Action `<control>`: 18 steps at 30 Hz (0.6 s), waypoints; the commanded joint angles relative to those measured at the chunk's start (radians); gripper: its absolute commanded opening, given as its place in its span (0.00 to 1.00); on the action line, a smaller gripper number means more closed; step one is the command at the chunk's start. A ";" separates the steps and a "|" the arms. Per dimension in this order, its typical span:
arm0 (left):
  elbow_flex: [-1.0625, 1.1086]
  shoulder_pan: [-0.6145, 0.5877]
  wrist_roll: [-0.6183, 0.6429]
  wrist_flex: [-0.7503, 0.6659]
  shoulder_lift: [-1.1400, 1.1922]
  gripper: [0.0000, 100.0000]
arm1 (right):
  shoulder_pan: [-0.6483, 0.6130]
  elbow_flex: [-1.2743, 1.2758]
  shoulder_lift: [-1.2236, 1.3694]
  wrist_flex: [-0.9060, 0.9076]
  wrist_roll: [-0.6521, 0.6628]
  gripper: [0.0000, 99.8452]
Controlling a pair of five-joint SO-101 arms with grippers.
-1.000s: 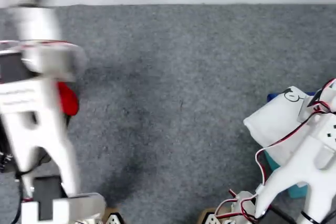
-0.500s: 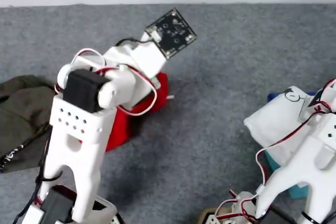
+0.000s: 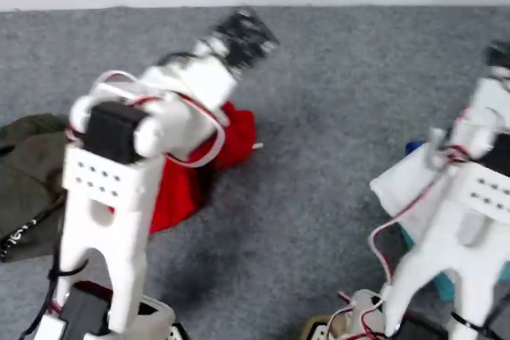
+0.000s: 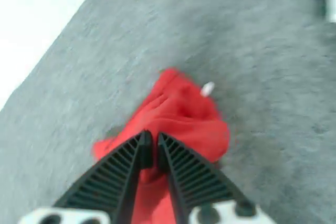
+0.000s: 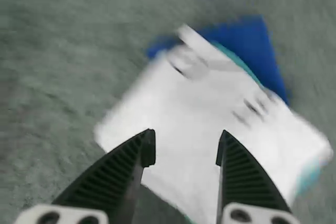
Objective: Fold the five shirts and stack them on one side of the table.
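The left gripper (image 4: 152, 137) is clamping the crumpled red shirt (image 4: 184, 116) near nine o'clock, the olive shirt (image 3: 30, 161) is lying unfolded at the far nine o'clock edge, and the right gripper (image 5: 186, 135) is hovering, jaws apart, over the folded stack (image 3: 406, 185) at four o'clock, so seemingly three done, two waiting.

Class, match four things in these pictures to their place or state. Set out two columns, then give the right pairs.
1 red shirt
2 white shirt
3 olive shirt
4 right gripper

A open
B folded, under the right gripper
C heaped at the edge of the table
D pinched in the left gripper

Pairs: 1-D, 2-B, 3-C, 4-A
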 commanded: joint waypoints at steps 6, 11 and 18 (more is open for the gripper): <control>0.176 -0.081 -0.003 0.020 -0.041 0.01 | -0.455 -0.011 0.277 -0.240 0.009 0.20; 0.234 0.066 -0.003 0.018 -0.038 0.01 | -0.456 -0.054 0.340 -0.197 0.009 0.20; 0.173 0.347 -0.005 -0.146 -0.029 0.01 | -0.186 -0.092 0.266 -0.105 0.006 0.20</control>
